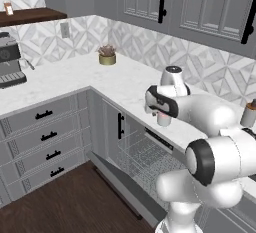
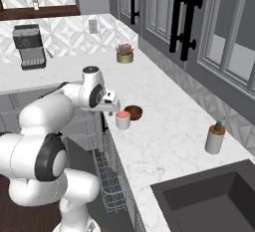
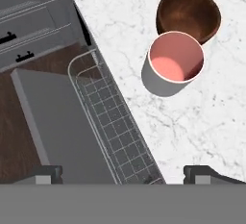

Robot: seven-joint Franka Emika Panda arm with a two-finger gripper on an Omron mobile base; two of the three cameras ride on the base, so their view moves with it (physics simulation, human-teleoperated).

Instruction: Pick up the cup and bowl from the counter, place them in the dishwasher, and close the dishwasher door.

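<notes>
The cup [image 3: 175,59], grey-white outside and salmon-red inside, stands upright on the white marble counter [image 3: 211,122] near its edge. The dark brown bowl [image 3: 188,14] touches the cup on its far side; both also show as cup [image 2: 123,120] and bowl [image 2: 133,112]. My gripper [image 3: 127,175] is open with nothing between its fingers. It hovers over the counter's edge, just short and left of the cup. Below it the dishwasher [image 1: 145,154] stands open. Its wire rack [image 3: 115,122] is pulled out and the dishwasher door [image 1: 120,184] is lowered.
A potted plant [image 2: 125,54] sits at the back of the counter. A coffee machine [image 2: 29,47] is at the far left. A soap dispenser [image 2: 215,139] stands by the sink [image 2: 209,201]. Grey drawers [image 1: 45,137] flank the dishwasher, and wall cabinets hang above.
</notes>
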